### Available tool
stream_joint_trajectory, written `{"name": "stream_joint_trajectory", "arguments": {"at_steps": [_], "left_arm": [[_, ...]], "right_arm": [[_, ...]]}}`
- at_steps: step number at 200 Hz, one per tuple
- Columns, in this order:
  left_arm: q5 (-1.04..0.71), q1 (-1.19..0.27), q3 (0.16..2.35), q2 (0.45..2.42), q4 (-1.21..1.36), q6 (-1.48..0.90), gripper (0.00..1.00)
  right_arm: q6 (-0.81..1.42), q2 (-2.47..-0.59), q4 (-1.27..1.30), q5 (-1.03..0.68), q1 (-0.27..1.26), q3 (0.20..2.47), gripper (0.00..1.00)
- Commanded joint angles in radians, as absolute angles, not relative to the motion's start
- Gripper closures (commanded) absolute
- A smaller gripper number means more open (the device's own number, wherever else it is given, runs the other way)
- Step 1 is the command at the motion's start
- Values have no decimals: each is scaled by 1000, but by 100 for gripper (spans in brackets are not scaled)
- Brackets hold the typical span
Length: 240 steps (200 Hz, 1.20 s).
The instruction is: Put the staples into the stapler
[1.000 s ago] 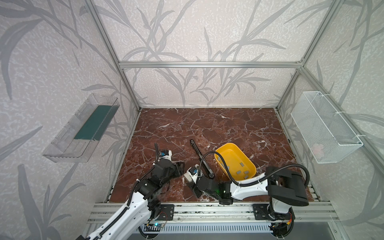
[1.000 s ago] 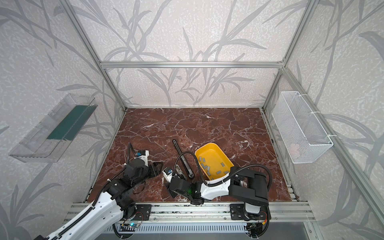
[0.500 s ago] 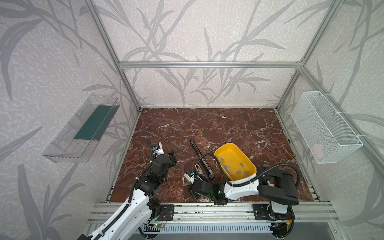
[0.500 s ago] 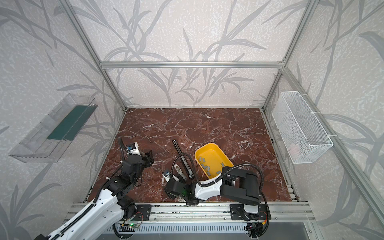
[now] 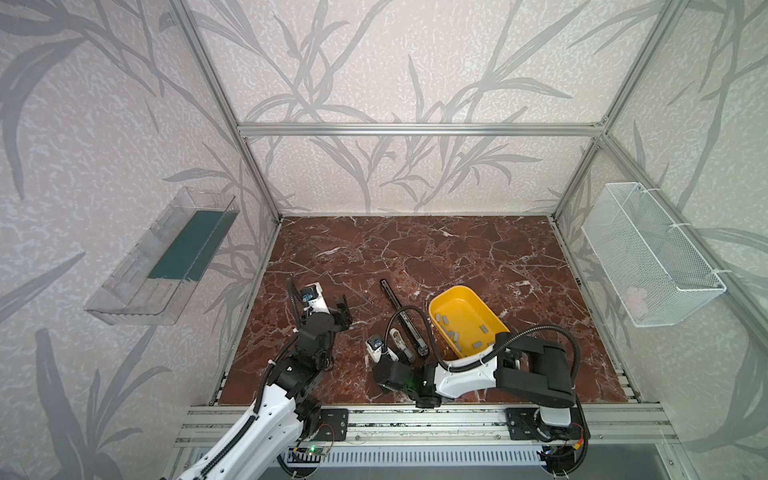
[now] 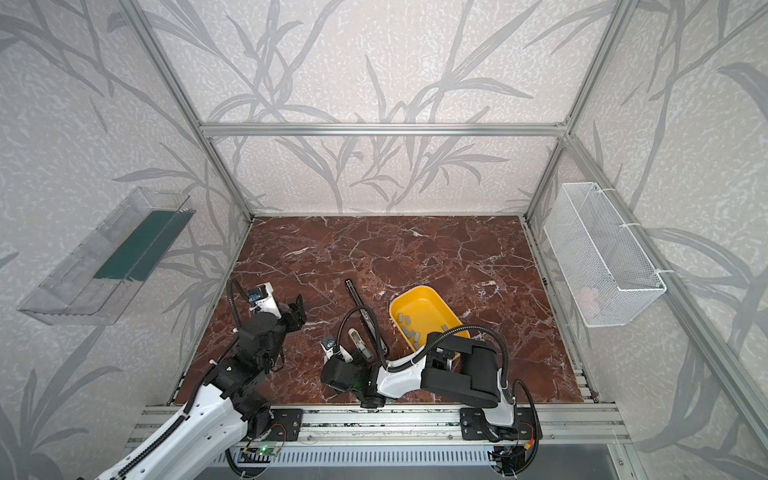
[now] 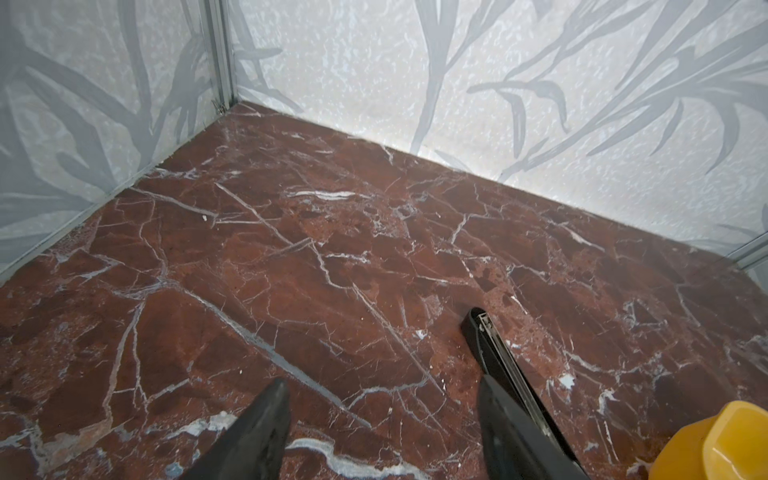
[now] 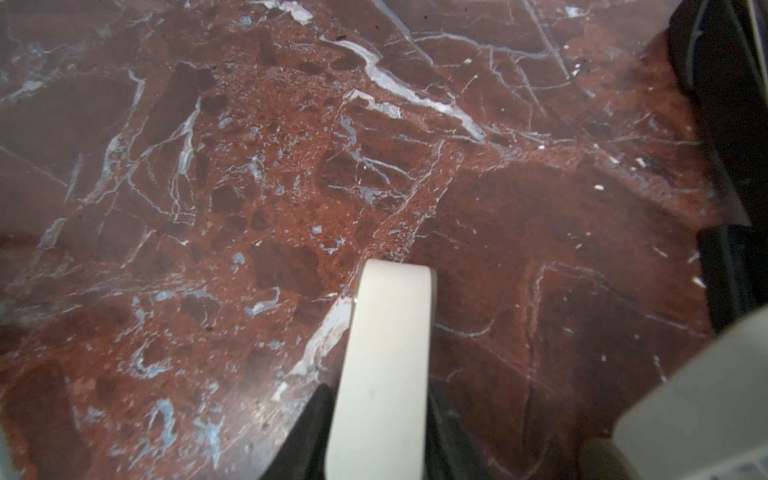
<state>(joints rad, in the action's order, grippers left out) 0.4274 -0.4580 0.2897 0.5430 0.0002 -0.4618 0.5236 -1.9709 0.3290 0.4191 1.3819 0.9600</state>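
On marble (image 5: 415, 257), one stapler (image 5: 392, 299); left tool (image 7: 382, 386) wide, right tool (image 8: 380, 419) holding one cream block (image 8: 390, 324)

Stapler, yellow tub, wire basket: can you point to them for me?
stapler (image 5: 391, 296): in a top view, black body near far tip.
yellow tub (image 5: 465, 309): in a top view, inside floor.
wire basket (image 5: 656, 257): in a top view, mesh side wall.

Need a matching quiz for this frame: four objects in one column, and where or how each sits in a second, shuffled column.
Things:
1. stapler
2. yellow bin
3. wire basket
4. clear tray

States:
A. mounted on a side wall, green liner inside
B. holds grey staple strips
C. black, lies on the marble table
D. white mesh, hung on a side wall

Pairs: 1-C, 2-B, 3-D, 4-A
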Motion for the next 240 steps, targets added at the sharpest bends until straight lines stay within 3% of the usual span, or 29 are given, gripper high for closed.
{"name": "stream_joint_trajectory", "arguments": {"at_steps": [1, 90, 140, 180, 219, 240], "left_arm": [[491, -455, 260, 477, -13, -450, 26], [538, -455, 241, 365, -51, -442, 25], [533, -454, 237, 358, -47, -442, 25], [538, -453, 238, 359, -47, -436, 25], [531, -453, 230, 368, -30, -419, 25], [505, -454, 242, 393, -20, -405, 25]], "right_arm": [[543, -2027, 263, 431, 1378, 994, 68], [621, -2205, 191, 394, 1294, 1224, 72], [588, -2174, 199, 386, 1294, 1242, 50], [565, -2085, 205, 373, 1303, 1196, 43], [505, -1895, 214, 414, 1348, 1076, 31], [497, -1771, 227, 436, 1370, 973, 31]]}}
